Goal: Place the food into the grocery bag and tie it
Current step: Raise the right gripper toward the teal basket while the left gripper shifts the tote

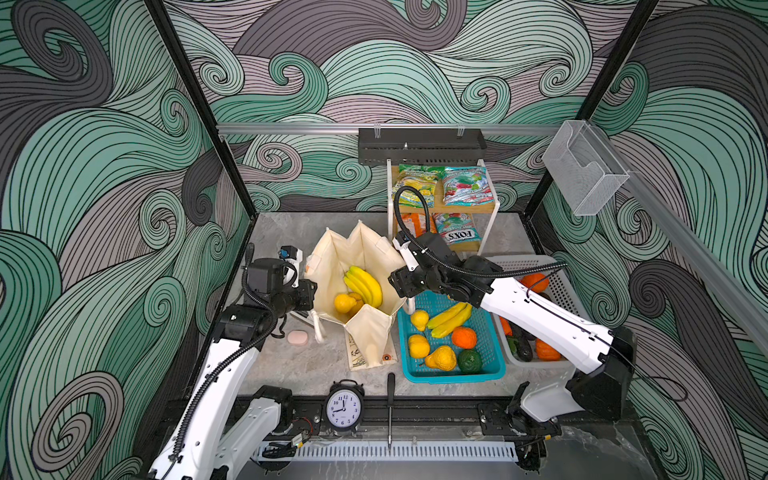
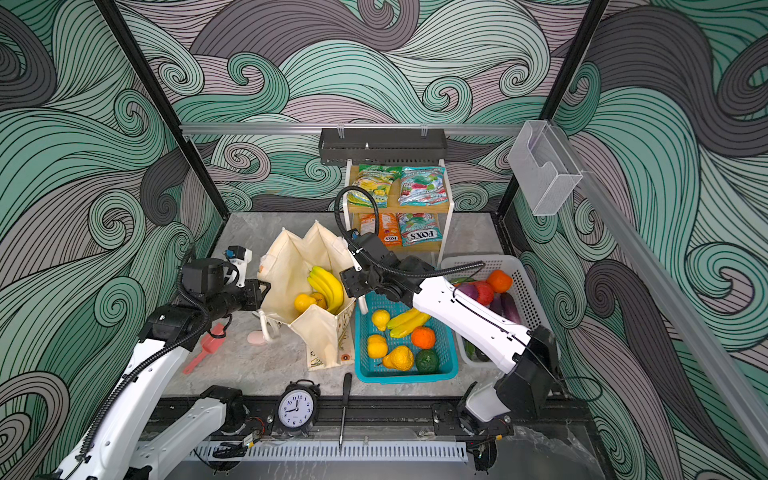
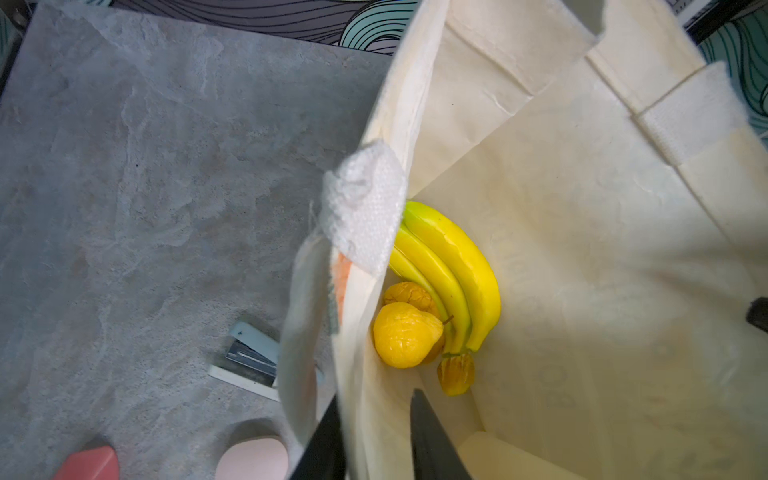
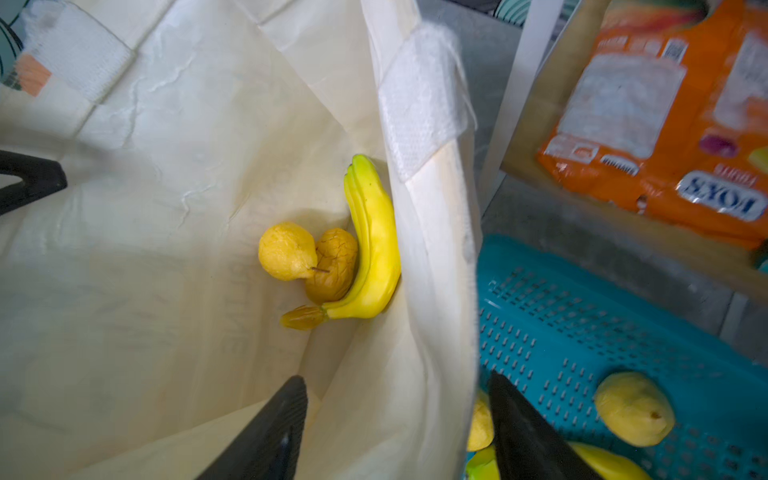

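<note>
Nearest the front rail, a clock [image 1: 344, 409] and a screwdriver [image 1: 390, 409] sit well apart from the work. Behind them the teal basket [image 1: 453, 377] holds loose fruit [image 1: 446, 320], just beside the grocery bag [image 1: 372, 336]. The bag stands open on the table with a banana bunch [image 1: 365, 284] and two yellow fruits [image 1: 344, 302] at its bottom. The left gripper [image 3: 374, 411] straddles the bag's left rim, one finger inside and one outside, with cloth filling the narrow gap; whether it truly pinches cannot be told. The right gripper [image 4: 397, 378] straddles the opposite rim with its jaws plainly apart, the wall loose between them. The step looks like taking both rims to bring the mouth together. To do it well, each gripper should bite just below the hem, near the white fastening tab [image 4: 419, 99]. The right one should close fully before either pulls, and both should draw inward evenly so the bag keeps upright and the tabs meet. Farthest back, candy packets [image 1: 465, 185] lie on the shelf [image 1: 486, 205], so packing seems unfinished.
</note>
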Tool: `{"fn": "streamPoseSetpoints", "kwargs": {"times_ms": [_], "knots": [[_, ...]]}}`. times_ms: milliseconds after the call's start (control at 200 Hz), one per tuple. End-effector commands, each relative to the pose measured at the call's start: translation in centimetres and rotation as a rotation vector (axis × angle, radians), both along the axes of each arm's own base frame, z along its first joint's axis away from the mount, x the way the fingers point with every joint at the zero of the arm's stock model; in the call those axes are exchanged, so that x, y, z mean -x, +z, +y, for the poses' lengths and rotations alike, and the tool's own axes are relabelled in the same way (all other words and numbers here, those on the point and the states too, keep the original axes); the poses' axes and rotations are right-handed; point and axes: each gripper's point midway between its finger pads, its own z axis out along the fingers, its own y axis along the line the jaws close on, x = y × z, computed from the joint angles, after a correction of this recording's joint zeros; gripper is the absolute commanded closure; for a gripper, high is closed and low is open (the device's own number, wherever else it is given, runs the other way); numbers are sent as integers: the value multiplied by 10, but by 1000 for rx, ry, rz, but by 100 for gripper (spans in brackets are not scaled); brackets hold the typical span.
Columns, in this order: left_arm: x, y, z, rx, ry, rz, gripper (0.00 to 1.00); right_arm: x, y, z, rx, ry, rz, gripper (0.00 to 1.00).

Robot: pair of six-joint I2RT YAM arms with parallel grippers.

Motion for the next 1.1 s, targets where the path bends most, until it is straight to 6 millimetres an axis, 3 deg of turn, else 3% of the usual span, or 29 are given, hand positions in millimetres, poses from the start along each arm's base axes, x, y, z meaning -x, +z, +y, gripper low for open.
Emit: {"fn": "streamPoseSetpoints", "kwargs": {"times_ms": [0, 40, 185, 315, 655, 741, 1096], "knots": [[1, 3, 0, 4, -3, -3, 92, 3, -5, 9, -35, 15, 34, 56], [0, 6, 2, 8, 14, -6, 100, 2, -2, 10, -42, 16, 23, 64], [-6, 36, 6, 39, 80, -14, 100, -5, 11, 12, -40, 26, -21, 79], [-14, 58, 12, 18, 115, -31, 100, -6, 22, 15, -47, 41, -36, 100], [-15, 99, 15, 38, 138, -108, 100, -10, 71, 11, -120, 18, -131, 100], [-16, 97, 16, 30, 140, -101, 100, -10, 70, 14, -128, 23, -122, 100], [-22, 54, 18, -23, 136, -40, 100, -19, 33, 24, -75, 10, -66, 100]]}}
